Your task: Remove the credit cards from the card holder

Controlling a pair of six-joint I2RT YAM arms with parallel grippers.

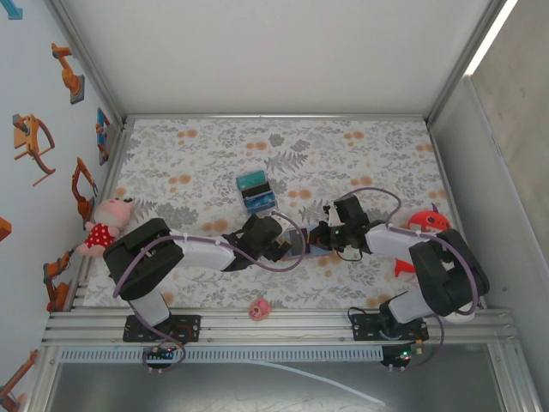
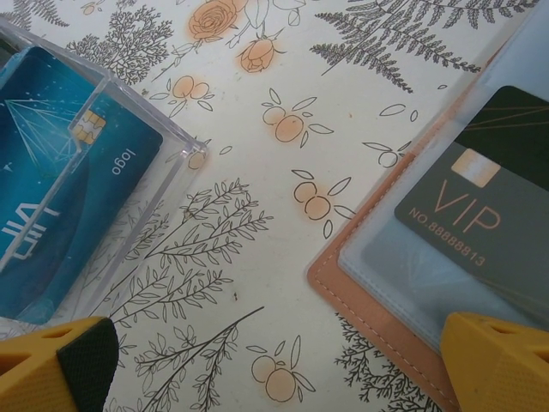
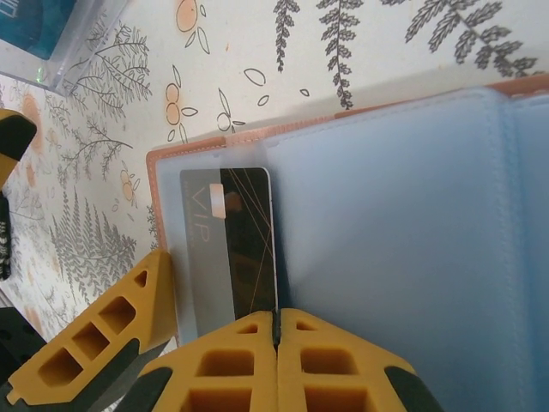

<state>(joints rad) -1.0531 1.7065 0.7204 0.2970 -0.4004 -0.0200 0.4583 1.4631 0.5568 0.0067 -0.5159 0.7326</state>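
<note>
Card holder [image 3: 386,215] lies open, right claw [image 3: 276,319] pressed together at its dark credit card [image 3: 244,240], left claw [image 2: 274,369] spread.

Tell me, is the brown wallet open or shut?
Open. The wallet lies spread flat, pale blue inside facing up, a dark VIP card showing in one pocket.

Left wrist view: the card holder [image 2: 377,322] and its dark card [image 2: 480,215] are cut off at the right edge, the clear box [image 2: 171,167] of teal cards [image 2: 51,197] at the left. Right wrist view: the right gripper [image 3: 276,330] hides the dark card's bottom end.
</note>
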